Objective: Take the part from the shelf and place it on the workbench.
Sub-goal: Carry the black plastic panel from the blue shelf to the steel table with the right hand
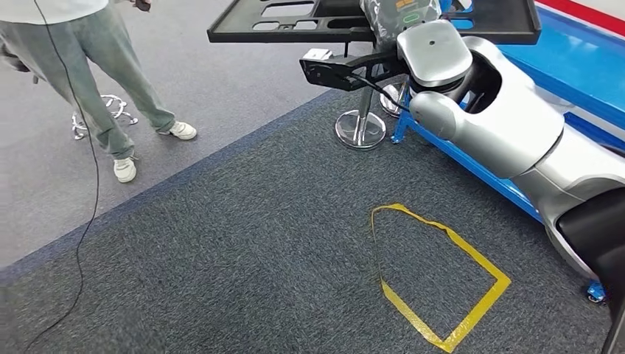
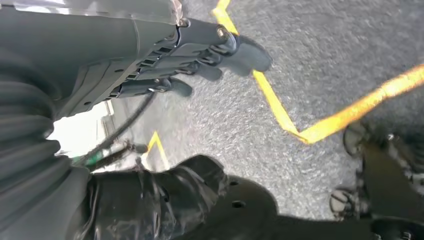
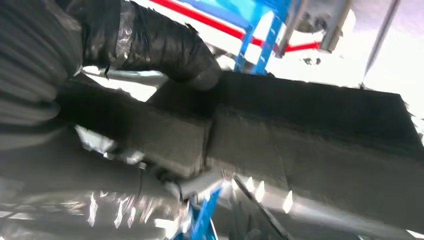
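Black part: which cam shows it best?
Head view. The flat black part with its cutouts shows across the top, carried by the right hand. Right wrist view gives a blurred close-up of its dark surface under the thumb.

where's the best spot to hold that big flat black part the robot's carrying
Probably by its long edge, from the side. The black part is a wide flat panel with cut-out openings, lying level, so a thumb over the rim and fingers under suit it. In the right wrist view the right hand has its thumb pressed on the part's edge.
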`<action>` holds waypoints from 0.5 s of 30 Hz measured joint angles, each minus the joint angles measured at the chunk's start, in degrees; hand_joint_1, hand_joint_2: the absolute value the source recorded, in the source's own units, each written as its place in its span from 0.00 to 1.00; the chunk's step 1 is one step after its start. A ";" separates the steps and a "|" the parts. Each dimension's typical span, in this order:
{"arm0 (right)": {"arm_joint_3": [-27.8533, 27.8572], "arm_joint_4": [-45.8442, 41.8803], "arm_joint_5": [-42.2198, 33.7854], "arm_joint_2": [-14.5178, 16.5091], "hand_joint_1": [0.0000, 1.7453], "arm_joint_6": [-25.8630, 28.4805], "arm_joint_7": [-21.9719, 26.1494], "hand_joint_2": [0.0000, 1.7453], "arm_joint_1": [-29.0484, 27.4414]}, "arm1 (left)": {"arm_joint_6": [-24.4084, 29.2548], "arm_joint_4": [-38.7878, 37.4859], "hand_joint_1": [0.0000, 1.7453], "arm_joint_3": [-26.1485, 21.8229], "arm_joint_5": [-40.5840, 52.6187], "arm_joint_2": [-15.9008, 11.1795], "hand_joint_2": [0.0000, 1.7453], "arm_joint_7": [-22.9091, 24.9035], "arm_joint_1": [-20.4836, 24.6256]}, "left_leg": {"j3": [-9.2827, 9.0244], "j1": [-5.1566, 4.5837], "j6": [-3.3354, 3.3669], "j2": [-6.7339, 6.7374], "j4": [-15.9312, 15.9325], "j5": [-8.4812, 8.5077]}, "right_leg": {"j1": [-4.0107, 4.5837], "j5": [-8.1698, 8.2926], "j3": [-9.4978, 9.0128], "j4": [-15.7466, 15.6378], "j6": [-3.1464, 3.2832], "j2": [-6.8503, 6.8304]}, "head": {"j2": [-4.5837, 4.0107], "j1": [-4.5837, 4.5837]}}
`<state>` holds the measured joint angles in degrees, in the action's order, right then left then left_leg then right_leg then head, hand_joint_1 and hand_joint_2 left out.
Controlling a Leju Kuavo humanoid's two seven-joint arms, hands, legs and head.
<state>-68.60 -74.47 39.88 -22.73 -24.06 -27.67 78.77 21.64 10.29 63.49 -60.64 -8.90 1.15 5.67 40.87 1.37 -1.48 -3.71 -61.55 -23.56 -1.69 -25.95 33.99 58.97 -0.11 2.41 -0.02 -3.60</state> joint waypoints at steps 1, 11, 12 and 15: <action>0.00 -0.10 -0.01 -0.05 1.00 -0.01 -0.01 1.00 0.10 | -0.02 0.00 0.00 0.00 -0.01 0.07 1.00 -0.03 0.09 | 1.42 -0.13 -0.07 1.89 -3.13 -1.63 | 0.23 0.03 -0.07 -0.04 0.27 -0.72 | 0.00 0.15; -0.02 -0.67 -0.29 -0.72 1.00 0.02 -0.10 1.00 0.12 | 0.00 -0.01 0.00 0.00 0.01 -0.05 1.00 -0.10 0.47 | -3.10 -2.30 2.62 6.52 2.83 0.24 | 2.05 -0.59 -0.20 -0.03 0.44 -7.23 | 0.00 0.28; -0.03 -0.71 -0.34 -0.79 1.00 0.02 -0.10 1.00 0.05 | 0.00 -0.01 0.00 0.00 0.02 -0.10 1.00 -0.10 0.43 | -3.07 -2.28 2.85 5.82 3.05 0.42 | 2.06 -0.64 -0.32 -0.12 0.25 -7.77 | 0.00 0.27; -0.02 -0.94 -0.43 -0.96 1.00 0.03 -0.11 1.00 0.00 | 0.01 -0.04 0.00 0.00 0.02 -0.19 1.00 -0.10 0.30 | -3.53 -1.77 3.64 4.25 4.05 0.92 | 1.82 -2.77 0.77 2.58 -0.35 -5.92 | 0.00 0.19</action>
<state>-68.62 -75.41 39.45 -23.68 -24.03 -27.77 78.77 21.64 10.26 63.49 -60.61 -9.08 1.05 5.96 37.34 -0.40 2.16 0.54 -57.50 -22.64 0.13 -28.73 34.76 61.55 -0.46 -3.51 -0.02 -3.41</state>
